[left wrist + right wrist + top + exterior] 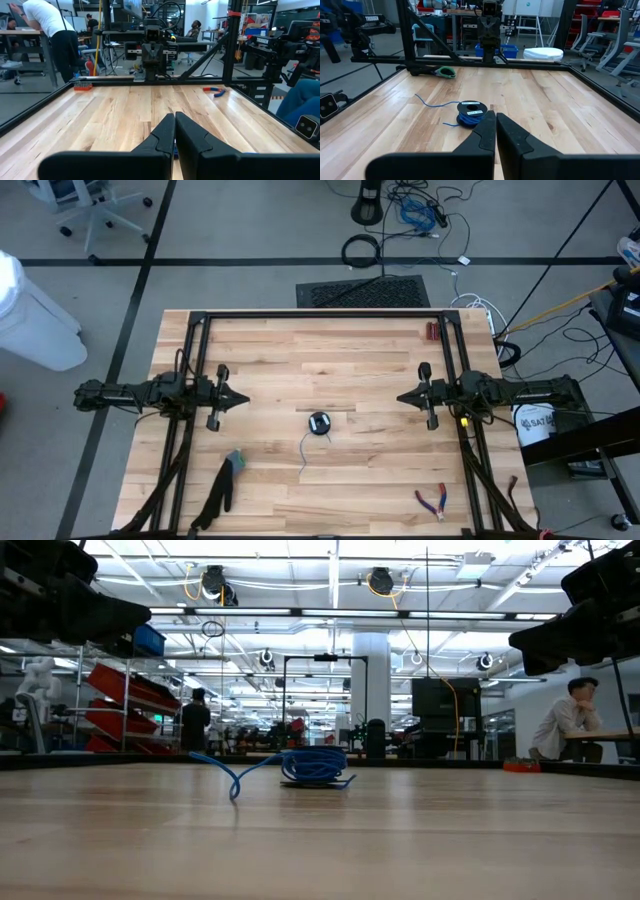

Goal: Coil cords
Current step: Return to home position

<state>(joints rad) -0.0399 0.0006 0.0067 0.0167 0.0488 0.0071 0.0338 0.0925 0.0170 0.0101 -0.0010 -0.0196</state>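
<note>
A thin blue cord [319, 423] lies near the table's middle, wound into a small round coil with pale labels on top [470, 112]. The coil rests flat on the wood. Its loose tail [304, 452] trails toward the near edge, and part of it arches off the wood [235, 778]. My left gripper [243, 396] hovers level at the left, shut and empty, pointing at the middle [175, 115]. Opposite it at the right, my right gripper [402, 396] is also shut and empty. It points toward the coil, which lies well beyond and below its fingertips [496, 114].
Red-handled pliers [433, 501] lie near the front right corner. A black glove with a green patch [225, 480] lies front left. A small red item [432, 332] sits at the far right. A black frame [320, 314] rims the table. People stand and sit in the room beyond.
</note>
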